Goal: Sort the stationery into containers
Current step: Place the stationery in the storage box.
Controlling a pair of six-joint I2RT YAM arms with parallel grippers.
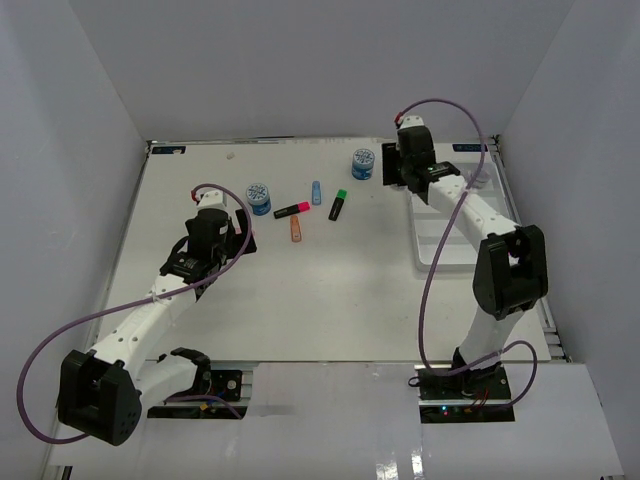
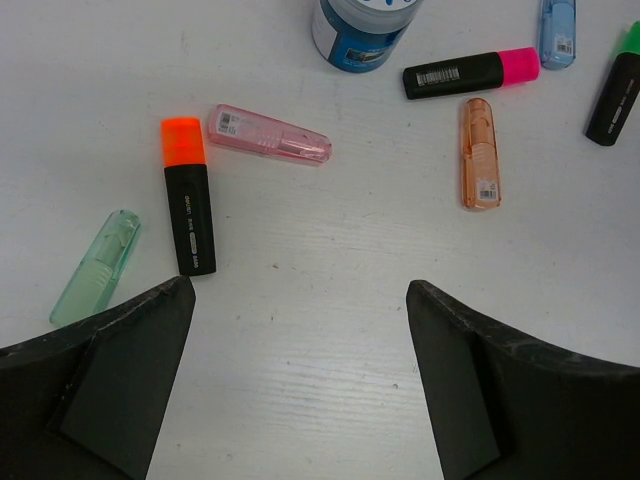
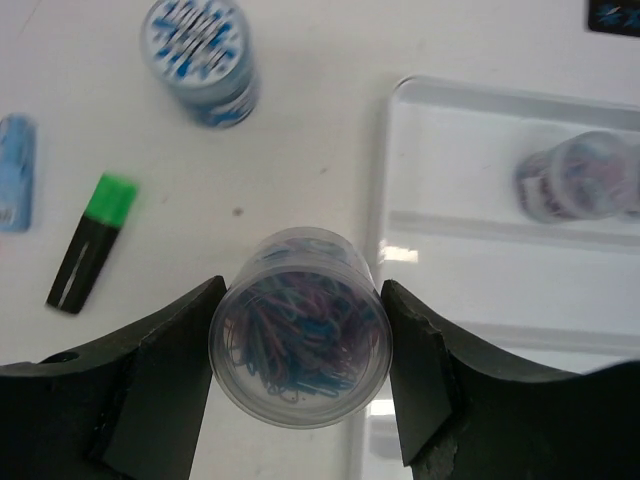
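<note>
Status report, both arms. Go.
Right gripper shut on clear jar, at tray rim. Left gripper open above highlighters. Second jar in tray. Nothing seen blocking.

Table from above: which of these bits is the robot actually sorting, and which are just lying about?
Job: orange-capped highlighter, pink-capped highlighter, green-capped highlighter, pastel pink highlighter, pastel green highlighter, pastel orange highlighter, pastel blue highlighter, blue-patterned jar, another, paper-clip jar in right jaws, blurred jar inside white tray.
Just there: purple cables, edge label.
</note>
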